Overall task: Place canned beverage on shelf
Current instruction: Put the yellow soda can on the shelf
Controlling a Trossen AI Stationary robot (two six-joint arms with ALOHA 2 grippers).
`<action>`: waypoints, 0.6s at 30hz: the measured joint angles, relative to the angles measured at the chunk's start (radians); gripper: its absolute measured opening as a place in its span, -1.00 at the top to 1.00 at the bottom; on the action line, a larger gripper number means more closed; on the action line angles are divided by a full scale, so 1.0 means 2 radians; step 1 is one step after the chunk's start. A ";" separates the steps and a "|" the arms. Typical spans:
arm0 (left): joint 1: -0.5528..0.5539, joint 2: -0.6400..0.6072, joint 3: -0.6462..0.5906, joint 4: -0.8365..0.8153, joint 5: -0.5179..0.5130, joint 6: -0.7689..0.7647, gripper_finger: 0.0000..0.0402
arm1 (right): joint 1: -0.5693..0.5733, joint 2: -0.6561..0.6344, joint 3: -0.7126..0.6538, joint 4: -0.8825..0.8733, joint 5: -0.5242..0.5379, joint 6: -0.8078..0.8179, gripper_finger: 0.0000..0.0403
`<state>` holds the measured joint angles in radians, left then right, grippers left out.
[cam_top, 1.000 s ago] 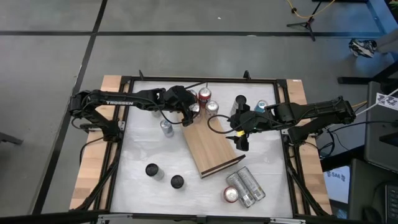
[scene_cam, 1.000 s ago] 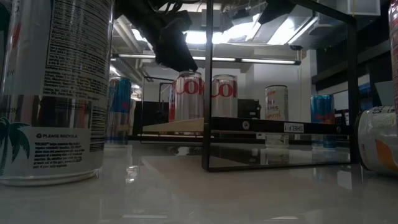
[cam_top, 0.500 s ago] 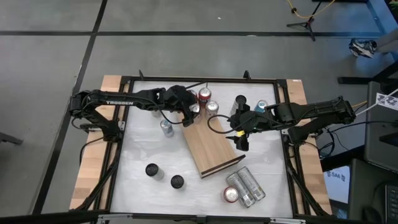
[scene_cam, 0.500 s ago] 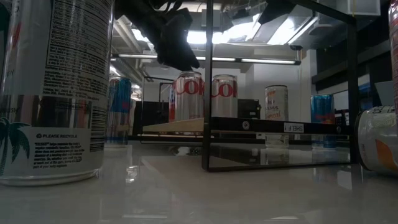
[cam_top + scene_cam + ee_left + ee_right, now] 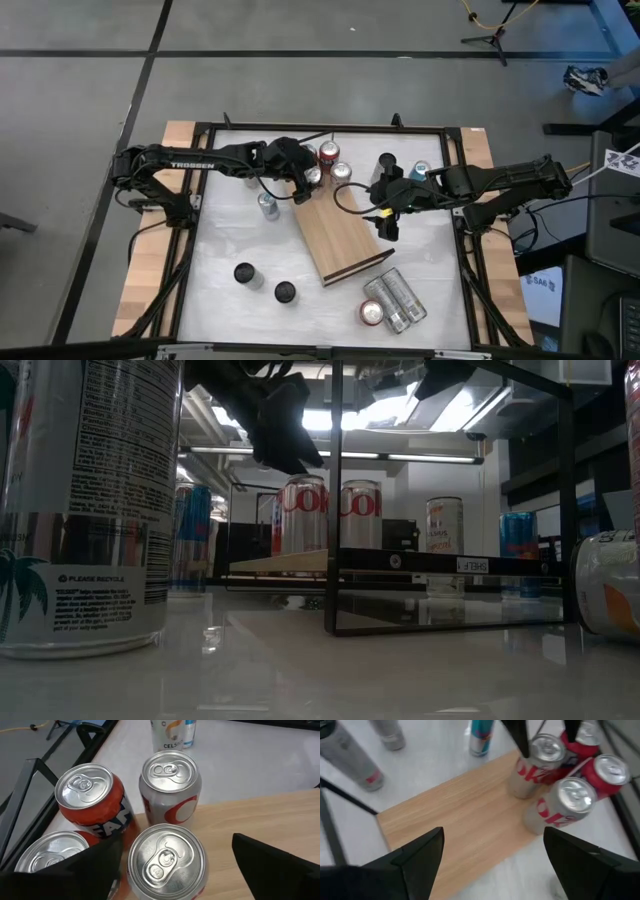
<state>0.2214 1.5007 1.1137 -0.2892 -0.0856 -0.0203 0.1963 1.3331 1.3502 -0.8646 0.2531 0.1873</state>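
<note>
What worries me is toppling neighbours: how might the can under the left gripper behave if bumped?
Upright and narrow on the shelf, the can under the open left gripper probably tips before sliding, into neighbouring cans. Its tab looks unopened: likely full, heavy.

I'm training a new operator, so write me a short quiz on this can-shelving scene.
1. True or false: the left pincer is clamped on the orange Fanta can.
2. The cans lying on their sides are: A) on the shelf; B) on the white tabletop, past the shelf's railed end; C) in the right pincer.
3. Fill in: the right pincer hovers open and empty over the wooden ____.

Key
1. False. Its fingers stand open on either side of an upright Diet Coke can.
2. B.
3. shelf.
</note>
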 joint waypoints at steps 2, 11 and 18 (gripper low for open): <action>0.000 -0.004 0.000 -0.002 0.000 0.000 -0.84 | 0.000 -0.001 0.000 0.000 0.016 0.000 -0.67; -0.003 -0.057 0.000 -0.004 0.000 0.002 -0.82 | -0.056 -0.012 0.015 -0.005 0.039 0.009 -0.67; -0.019 -0.116 0.000 -0.009 0.000 0.002 -0.82 | -0.135 -0.012 0.023 -0.031 0.020 0.009 -0.67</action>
<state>0.1841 1.2683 1.1137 -0.3069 -0.0849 -0.0158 -0.0746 1.3098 1.3952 -0.9271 0.2937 0.2047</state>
